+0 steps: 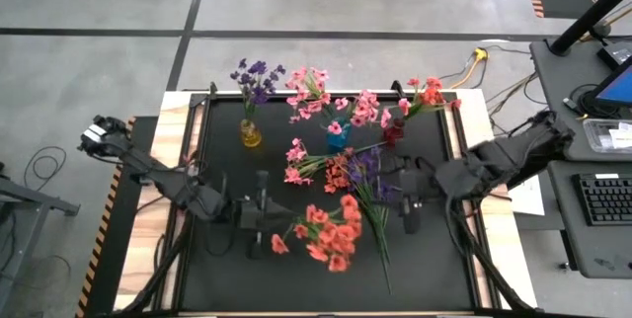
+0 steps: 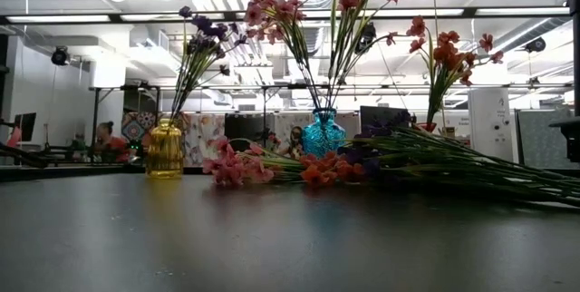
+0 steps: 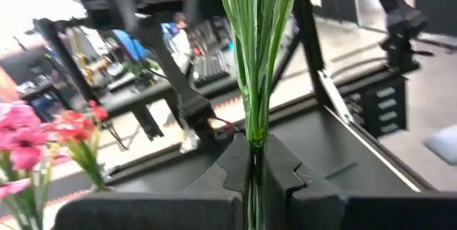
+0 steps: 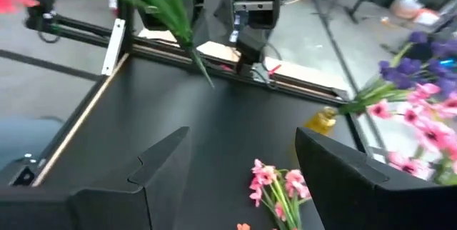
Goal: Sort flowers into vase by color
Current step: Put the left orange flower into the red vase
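Three vases are standing in a row along the far side of the black mat. The yellow vase [image 1: 251,134] is holding a purple sprig, the blue vase [image 1: 338,138] is holding pink sprigs, and the dark red vase [image 1: 393,132] is holding coral-red ones. I would judge the sorting partly done, since a mixed pile [image 1: 336,168] of pink, coral and purple sprigs is lying on the mat just in front of the vases.

The left gripper [image 1: 259,217] is hovering above the mat's near half, well apart from the vases. Its fingers [image 3: 275,176] are clamping tight on the green stems of a coral-red sprig [image 1: 326,231], whose blossoms are hanging out toward the middle of the mat. That sprig seems bound for the dark red vase.

The right gripper [image 1: 410,209] is waiting high over the mat at the right, just beside the pile's long stems. Its jaws are standing well apart, and nothing is sitting between them.
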